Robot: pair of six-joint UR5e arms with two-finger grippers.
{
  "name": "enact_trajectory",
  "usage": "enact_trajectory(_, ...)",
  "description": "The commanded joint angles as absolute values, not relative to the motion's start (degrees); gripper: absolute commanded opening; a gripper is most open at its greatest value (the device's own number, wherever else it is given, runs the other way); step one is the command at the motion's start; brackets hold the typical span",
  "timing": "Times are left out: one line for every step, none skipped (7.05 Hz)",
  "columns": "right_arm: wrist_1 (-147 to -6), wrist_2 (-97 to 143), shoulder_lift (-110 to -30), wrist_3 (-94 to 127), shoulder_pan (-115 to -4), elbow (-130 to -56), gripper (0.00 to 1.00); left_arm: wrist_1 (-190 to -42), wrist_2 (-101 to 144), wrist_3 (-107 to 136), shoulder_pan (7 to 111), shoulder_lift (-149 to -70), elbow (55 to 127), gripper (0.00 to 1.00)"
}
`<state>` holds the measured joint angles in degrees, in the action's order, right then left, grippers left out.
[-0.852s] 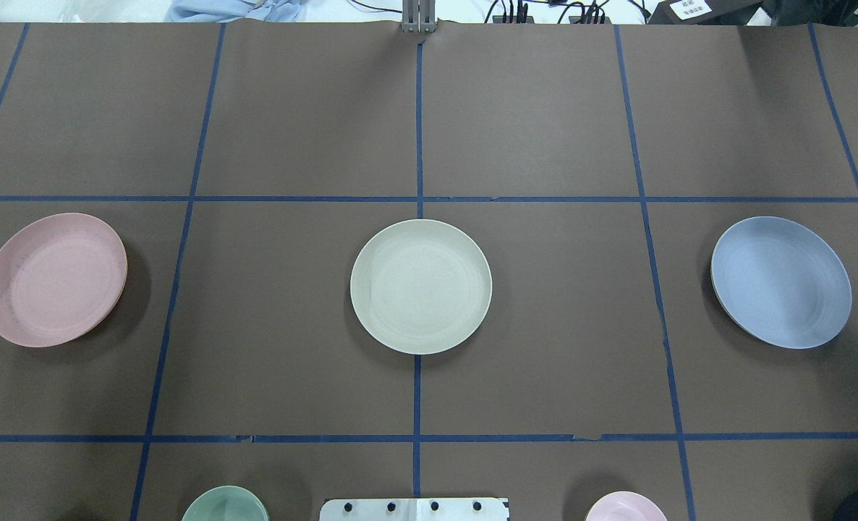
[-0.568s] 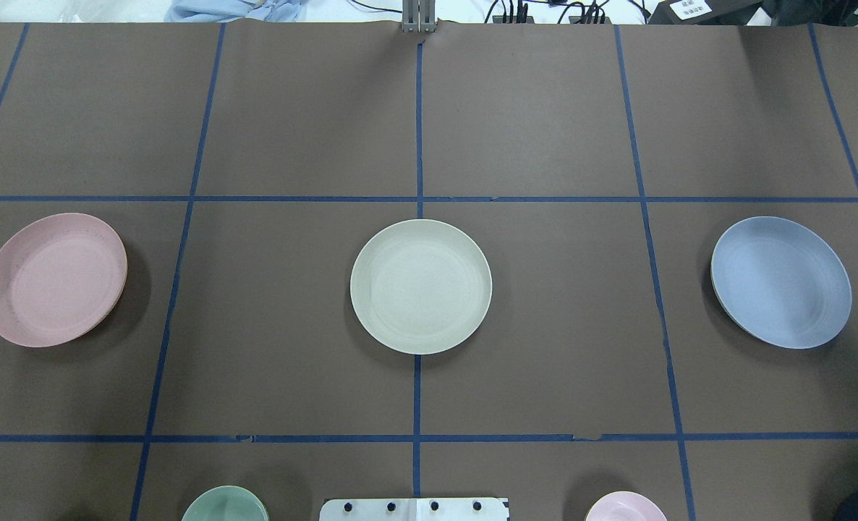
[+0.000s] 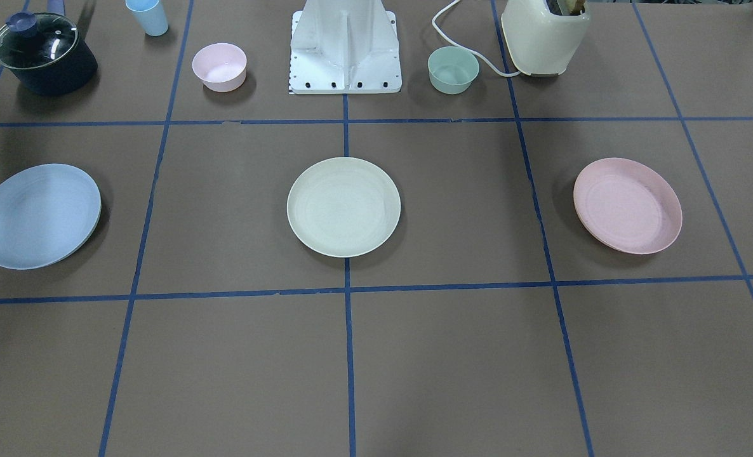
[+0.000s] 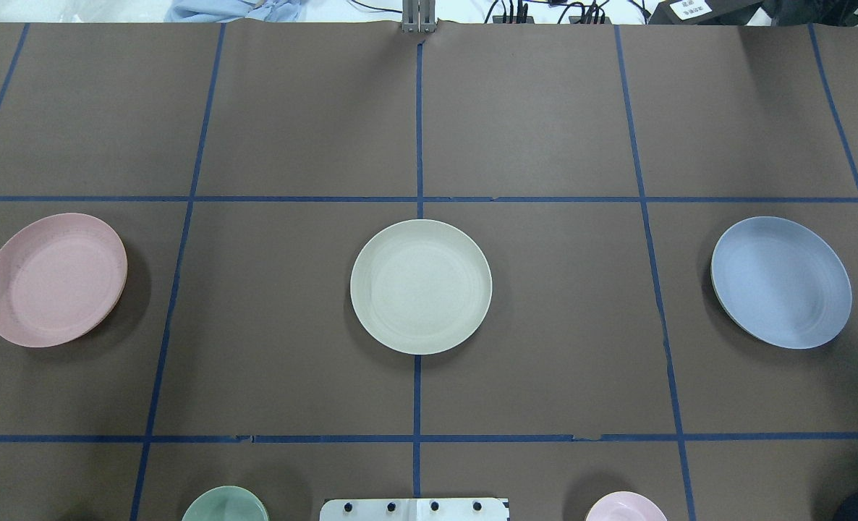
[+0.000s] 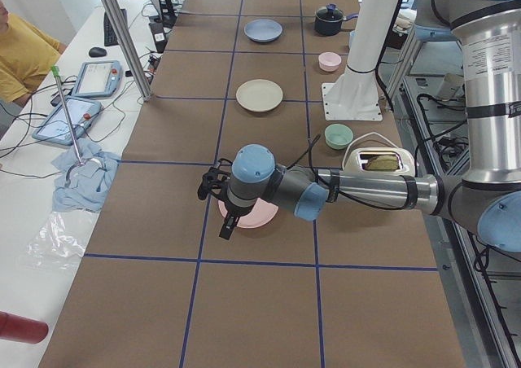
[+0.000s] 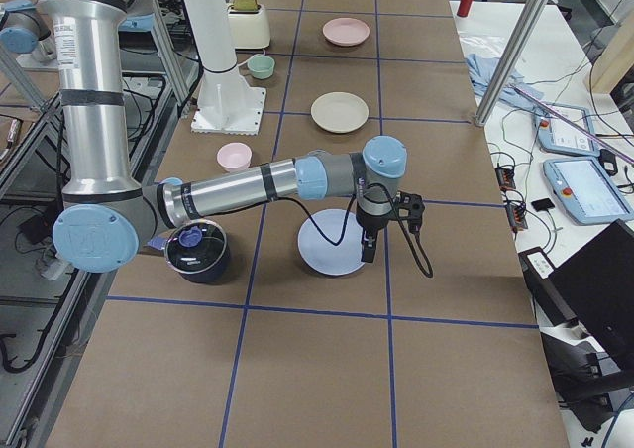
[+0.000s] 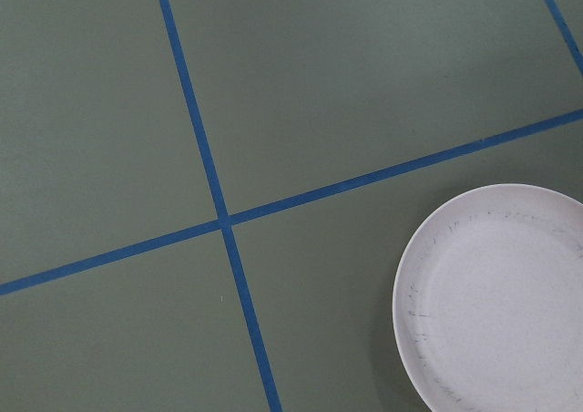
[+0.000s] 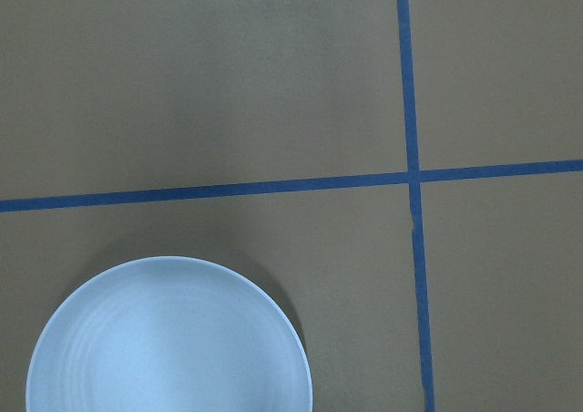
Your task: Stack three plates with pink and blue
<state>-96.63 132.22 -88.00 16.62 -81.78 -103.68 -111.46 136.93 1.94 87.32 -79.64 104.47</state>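
Three plates lie apart in a row on the brown table. The pale pink plate (image 4: 54, 279) is at the left, the cream-white plate (image 4: 420, 286) in the middle and the light blue plate (image 4: 781, 282) at the right. My left gripper (image 5: 220, 201) hangs above the pink plate (image 5: 252, 215) and shows only in the exterior left view. My right gripper (image 6: 381, 230) hangs above the blue plate (image 6: 332, 242) and shows only in the exterior right view. Both are open. The wrist views show the plates' edges (image 7: 496, 298) (image 8: 168, 339) and no fingers.
Near the robot base (image 3: 345, 47) stand a small pink bowl (image 3: 219, 66), a small green bowl (image 3: 453, 69), a lidded dark pot (image 3: 44, 54), a blue cup (image 3: 148, 16) and a cream toaster (image 3: 545, 35). Blue tape lines divide the table.
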Motion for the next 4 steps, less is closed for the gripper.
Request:
enact_trajectory(-96.7, 132.4, -87.5, 16.8, -81.5, -103.9, 1.0, -111.5, 136.9, 1.9, 87.2, -80.0, 105.3, 0.99)
enact_trajectory(-96.5, 132.5, -87.5, 16.6, -81.5, -104.3, 1.0, -111.5, 136.9, 1.9, 87.3, -80.2, 105.5, 0.99)
enact_trajectory(-94.2, 133.1, -87.8, 16.7, -81.5, -104.1, 1.0, -111.4, 136.7, 2.0, 87.4, -80.3, 107.8, 0.99)
enact_trajectory(-89.7, 134.9, -88.9, 16.4, -81.3, -103.5, 1.0, -111.4, 136.8, 2.0, 87.3, -80.3, 107.3, 0.99)
